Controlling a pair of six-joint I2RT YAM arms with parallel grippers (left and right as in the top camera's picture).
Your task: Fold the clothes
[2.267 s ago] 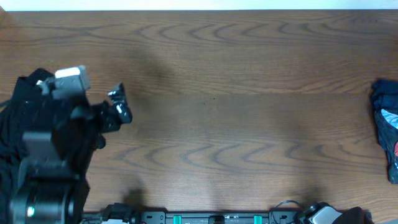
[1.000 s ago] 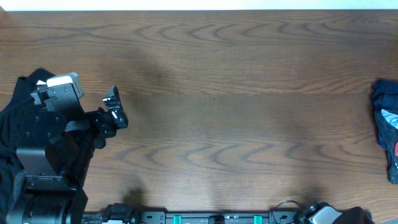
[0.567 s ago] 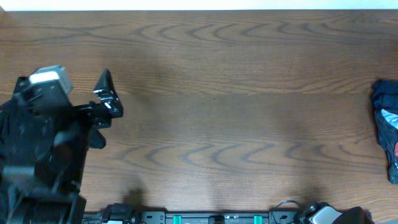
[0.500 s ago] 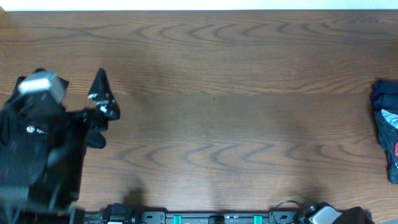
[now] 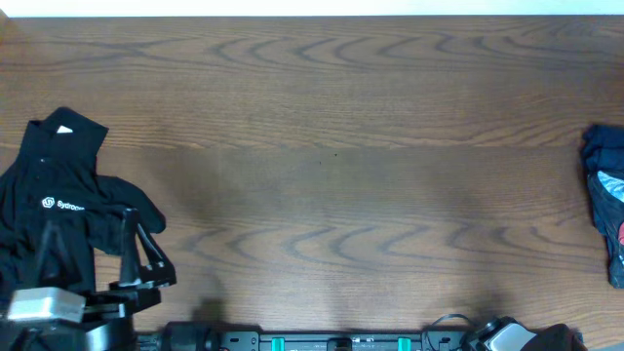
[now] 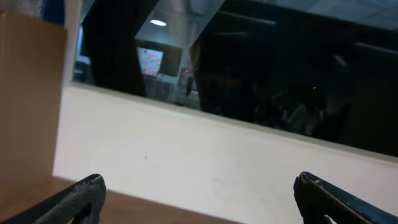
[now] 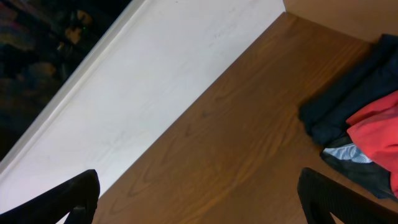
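A black collared shirt with a small white logo lies crumpled at the table's left edge. At the right edge sits a bunched pile of clothes, dark navy with red fabric showing in it. My left gripper is drawn back to the front left corner, above the front part of the black shirt. It stands open and empty, and in its wrist view it faces the wall. My right gripper is open and empty too. It hovers over bare wood, with the pile ahead to its right.
The brown wooden table ends at a white wall along its far side. Dark windows show above the wall. The arm bases and cables line the front edge.
The left arm has pulled back toward the front edge, uncovering the shirt and its logo. Its jaws stayed open. The right side has not changed.
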